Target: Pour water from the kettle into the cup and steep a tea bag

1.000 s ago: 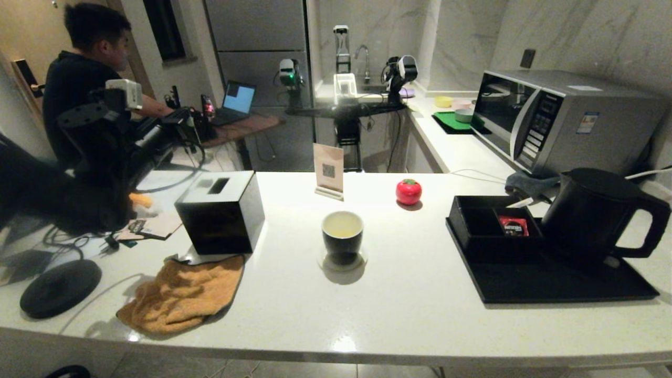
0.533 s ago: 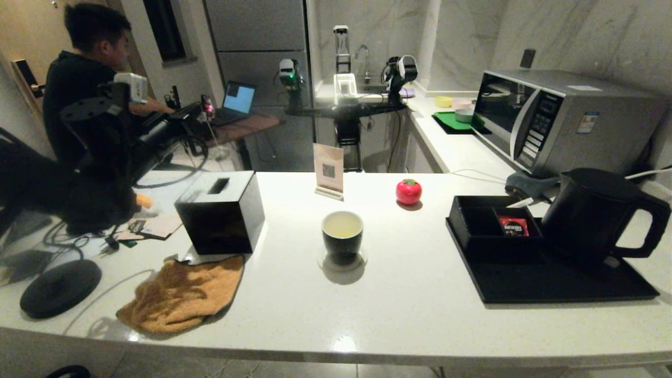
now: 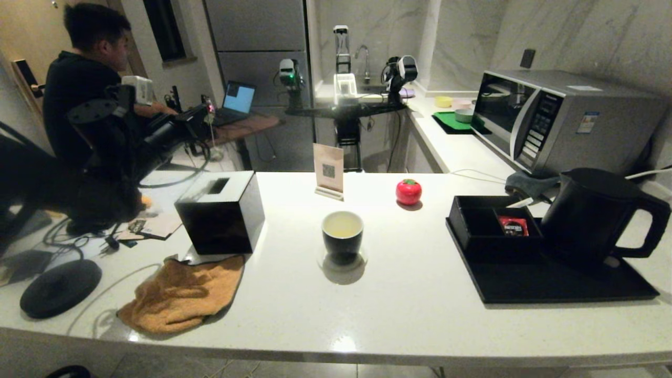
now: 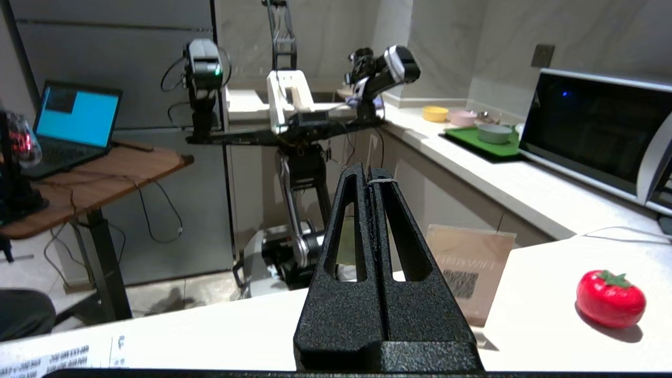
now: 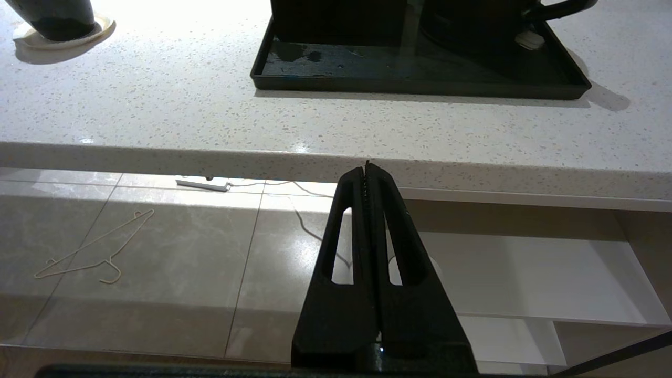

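Observation:
The cup [image 3: 342, 236], black outside and white inside, stands on a round coaster mid-counter and holds pale liquid; its base shows as the cup [image 5: 52, 18]. The black kettle [image 3: 593, 215] stands upright on the black tray [image 3: 551, 286] at the right, handle facing right. My left gripper [image 3: 206, 109] is raised beyond the counter's far left, well away from the cup. The left gripper [image 4: 369, 170] is shut, with a thin pale thread across one fingertip. A grey-green shape, seemingly the tea bag [image 4: 344, 241], hangs below it. My right gripper [image 5: 366, 167] is shut and empty, below the counter's front edge.
A black tissue box [image 3: 220, 212], an orange cloth [image 3: 181, 294] and a round black pad [image 3: 60, 287] lie at the left. A QR sign [image 3: 328, 170] and a red tomato-shaped object [image 3: 408, 191] stand behind the cup. A compartment box with a red sachet [image 3: 513, 226] adjoins the kettle. Behind is a microwave [image 3: 556, 118].
My left arm has shifted slightly to the right at the counter's far left. The cup, the kettle and the right arm have not moved.

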